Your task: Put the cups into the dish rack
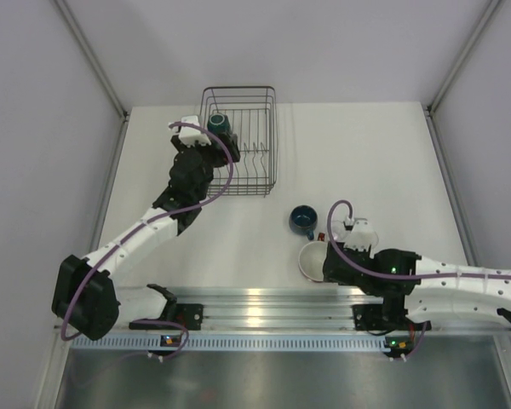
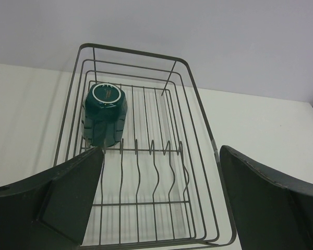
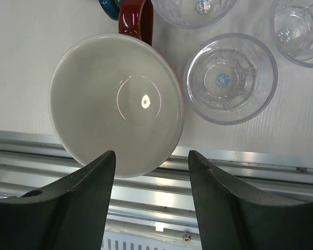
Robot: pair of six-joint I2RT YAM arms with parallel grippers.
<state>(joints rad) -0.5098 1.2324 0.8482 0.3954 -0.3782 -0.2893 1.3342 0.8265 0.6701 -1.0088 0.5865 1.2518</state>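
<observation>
The dish rack (image 1: 275, 145) stands at the far middle of the table and also fills the left wrist view (image 2: 130, 51). The teal mug (image 1: 219, 125) sits inside its far-left corner (image 2: 104, 117). My left gripper (image 1: 206, 141) is open and empty over the rack's left side (image 2: 161, 208). The dark-blue cup (image 1: 303, 220) stands on the table. The big red cup (image 1: 310, 260) is just below it, white inside up (image 3: 117, 101). Three clear glasses (image 3: 230, 78) stand beside it. My right gripper (image 3: 151, 200) is open above the red cup's near rim.
An aluminium rail (image 1: 264, 307) runs along the table's near edge, right under my right gripper (image 3: 224, 172). Enclosure posts and walls border the table at left and right. The rack's row of prongs (image 2: 151, 151) stands just in front of the teal mug.
</observation>
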